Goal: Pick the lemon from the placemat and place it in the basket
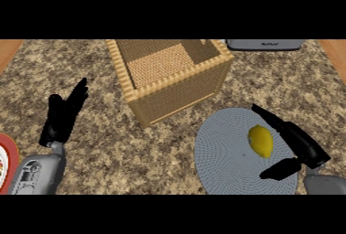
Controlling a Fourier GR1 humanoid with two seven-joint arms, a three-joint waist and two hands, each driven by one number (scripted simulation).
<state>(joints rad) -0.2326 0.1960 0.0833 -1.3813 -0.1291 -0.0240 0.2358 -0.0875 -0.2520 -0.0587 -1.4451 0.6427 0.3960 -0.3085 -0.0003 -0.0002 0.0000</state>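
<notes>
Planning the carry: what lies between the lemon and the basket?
Head view: only bare placemat and speckled counter between lemon and basket.

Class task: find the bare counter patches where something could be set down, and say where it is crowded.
Bare counter lies between the left hand and the basket, and below the basket, left of the placemat. It is crowded at the right: lemon and right hand occupy the placemat.

The basket [172, 77] loses its far rim at the frame's top. A grey appliance [263, 44] at upper right and a red-rimmed object [7, 160] at lower left are cut off, unidentifiable.
</notes>
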